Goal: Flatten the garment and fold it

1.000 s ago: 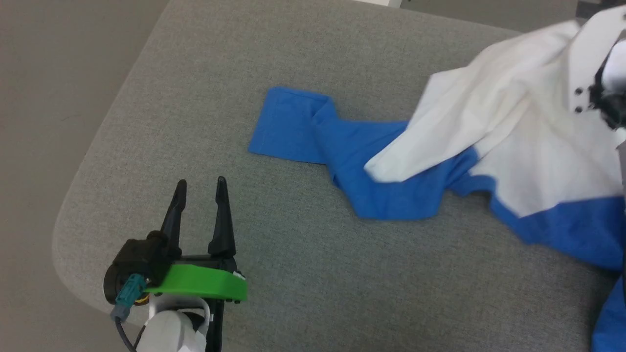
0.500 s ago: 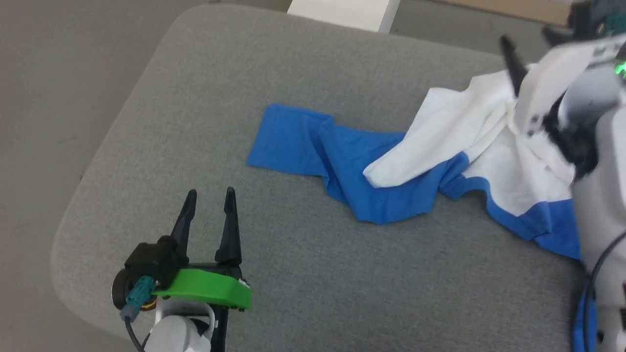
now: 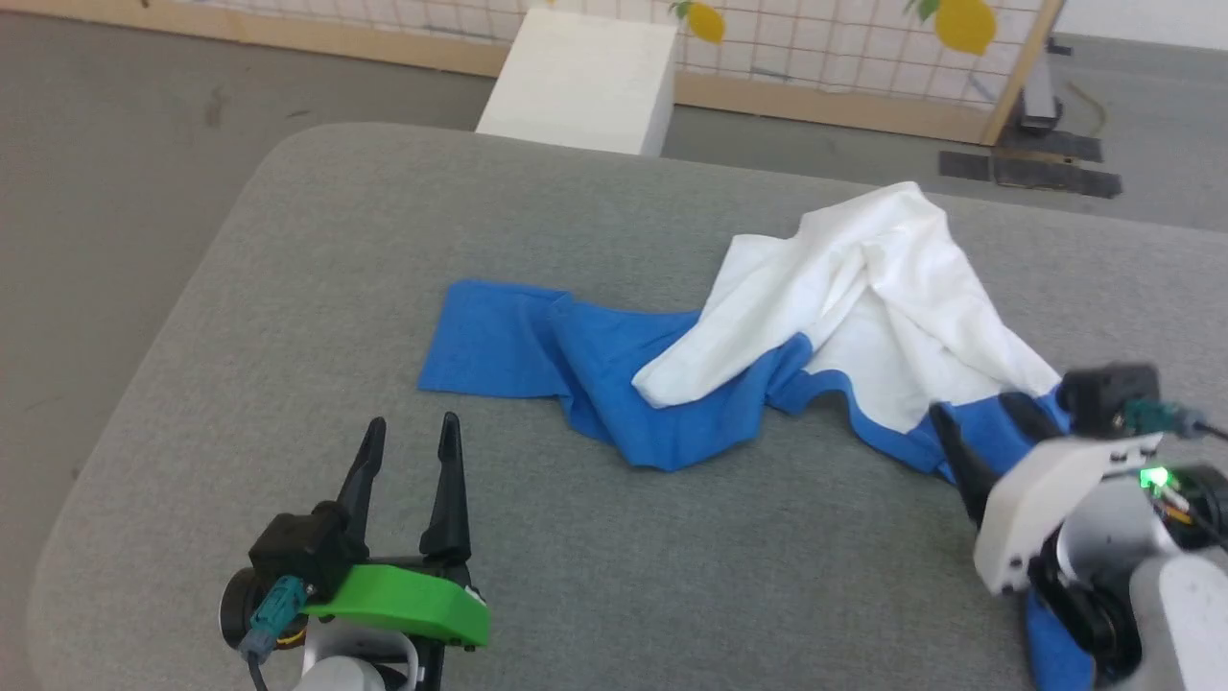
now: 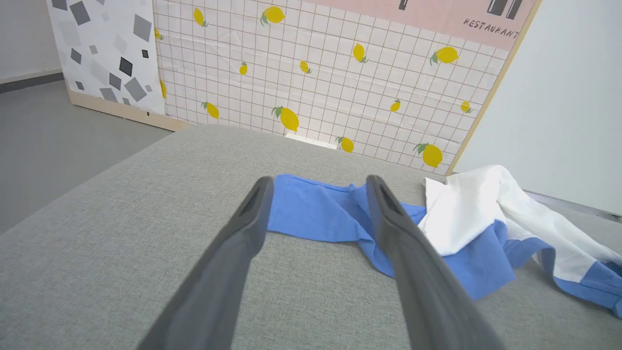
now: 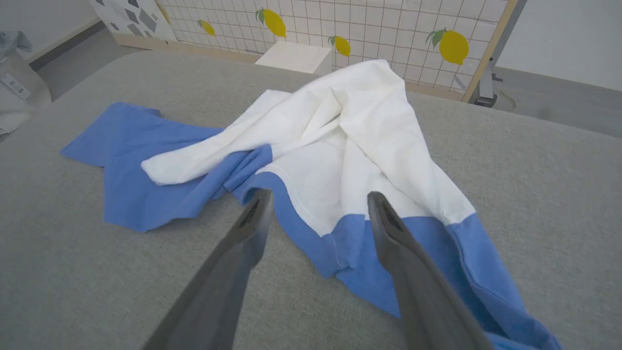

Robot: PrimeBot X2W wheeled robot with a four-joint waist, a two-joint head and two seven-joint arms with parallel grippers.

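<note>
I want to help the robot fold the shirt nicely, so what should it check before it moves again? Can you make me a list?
1. Is the left gripper open and empty? Ok.
2. Is the right gripper open and empty? Ok. It is poised at the blue band.
3. Is the garment flat? Not ok. The white body is bunched and flopped over the blue part.
4. Is the blue sleeve lying flat ahead of the left gripper? Ok.
5. Is the whole garment on the grey surface? Cannot tell. Its near right end is hidden behind the right arm.
</note>
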